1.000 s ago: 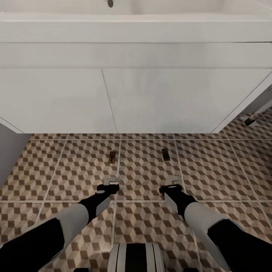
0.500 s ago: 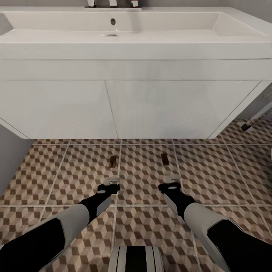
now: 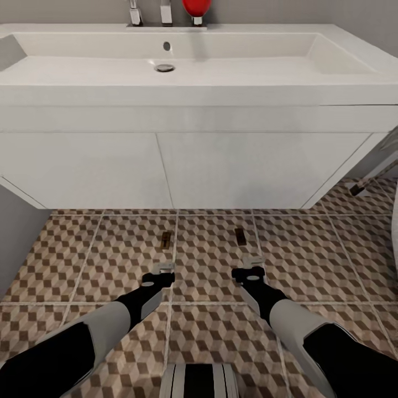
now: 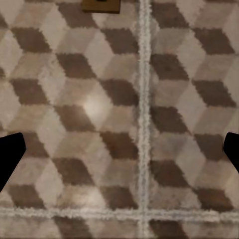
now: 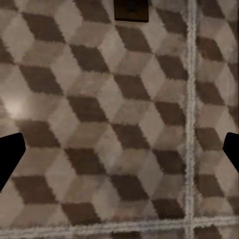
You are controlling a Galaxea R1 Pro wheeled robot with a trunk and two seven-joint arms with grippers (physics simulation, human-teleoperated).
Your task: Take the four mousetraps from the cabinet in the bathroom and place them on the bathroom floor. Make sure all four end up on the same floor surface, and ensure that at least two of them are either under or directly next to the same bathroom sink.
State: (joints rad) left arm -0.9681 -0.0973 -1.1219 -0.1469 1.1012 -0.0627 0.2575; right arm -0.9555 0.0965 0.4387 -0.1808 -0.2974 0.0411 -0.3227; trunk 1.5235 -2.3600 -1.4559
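Observation:
Two small brown mousetraps lie on the cube-patterned bathroom floor just in front of the white vanity: one just left of a grout line, the other to its right. Above them is the wide white sink with a chrome tap and a red knob. My left gripper hovers open a short way short of the left mousetrap. Likewise my right gripper is open just short of the right mousetrap. Both are empty, with dark fingertips far apart over tiles. The cabinet is out of view.
The vanity front hangs over the floor close ahead. A grey wall bounds the left side. A white slanted leg with a dark foot stands at the right. My own base shows at the bottom edge.
The head camera has risen with my body, bringing the basin, tap and red knob into view. Both mousetraps lie where they were, and the arms have risen too.

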